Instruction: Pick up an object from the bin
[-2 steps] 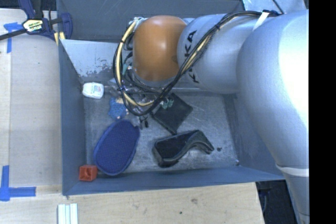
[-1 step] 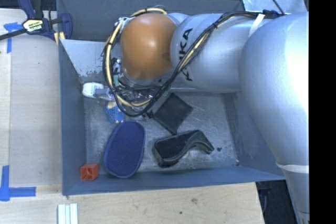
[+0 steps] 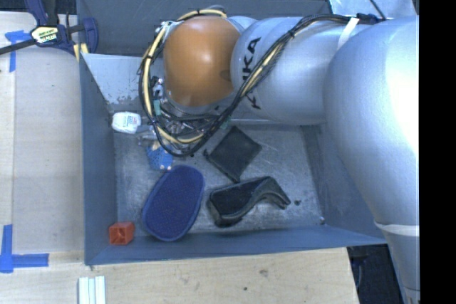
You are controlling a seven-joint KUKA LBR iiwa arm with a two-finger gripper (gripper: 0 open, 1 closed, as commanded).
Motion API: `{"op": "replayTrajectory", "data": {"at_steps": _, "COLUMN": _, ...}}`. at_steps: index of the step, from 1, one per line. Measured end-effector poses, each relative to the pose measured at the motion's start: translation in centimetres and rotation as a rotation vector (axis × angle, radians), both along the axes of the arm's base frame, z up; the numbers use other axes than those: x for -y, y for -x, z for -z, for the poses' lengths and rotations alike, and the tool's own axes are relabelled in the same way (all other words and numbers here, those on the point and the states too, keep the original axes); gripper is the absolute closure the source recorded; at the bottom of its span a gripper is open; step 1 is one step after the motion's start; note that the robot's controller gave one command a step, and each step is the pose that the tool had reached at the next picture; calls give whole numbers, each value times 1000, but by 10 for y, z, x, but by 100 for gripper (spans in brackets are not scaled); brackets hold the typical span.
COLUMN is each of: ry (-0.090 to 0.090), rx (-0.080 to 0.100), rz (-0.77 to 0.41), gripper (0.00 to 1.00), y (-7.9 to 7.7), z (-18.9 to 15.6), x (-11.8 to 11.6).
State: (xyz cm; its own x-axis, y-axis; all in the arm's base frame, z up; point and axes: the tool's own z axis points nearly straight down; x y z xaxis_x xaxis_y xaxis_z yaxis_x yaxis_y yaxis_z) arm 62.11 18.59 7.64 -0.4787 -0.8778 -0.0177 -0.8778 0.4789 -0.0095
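Six loose things in grey metal bin (image 3: 96,174). Nearest: blue oval brush (image 3: 171,204), small orange cube (image 3: 121,233) left of it, black curved piece (image 3: 246,200) right of it. Just beyond brush, small blue lump (image 3: 158,158) beneath gripper (image 3: 169,132), grip width impossible to tell. Farther right: dark square pad (image 3: 233,152); farther left: small white tag (image 3: 126,122).

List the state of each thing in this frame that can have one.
Wrist: lowered at the back left.
Small blue thing: lying at the wrist's front edge, partly hidden.
White thing: lying left of the wrist.
Blue oval brush: lying flat, front centre.
Black square pad: lying flat, centre.
Dark curved thing: lying right of the brush.
Red block: resting alone, front left corner.
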Motion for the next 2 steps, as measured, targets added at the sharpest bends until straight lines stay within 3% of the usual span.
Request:
{"op": "replayTrajectory", "data": {"at_steps": 1, "ry": 9, "rx": -8, "rz": -7, "gripper": 100, "y": -9, "z": -38, "x": 33}}
{"op": "replayTrajectory", "data": {"at_steps": 2, "ry": 6, "rx": -5, "rz": 38, "gripper": 100, "y": -3, "z": -135, "x": 24}}
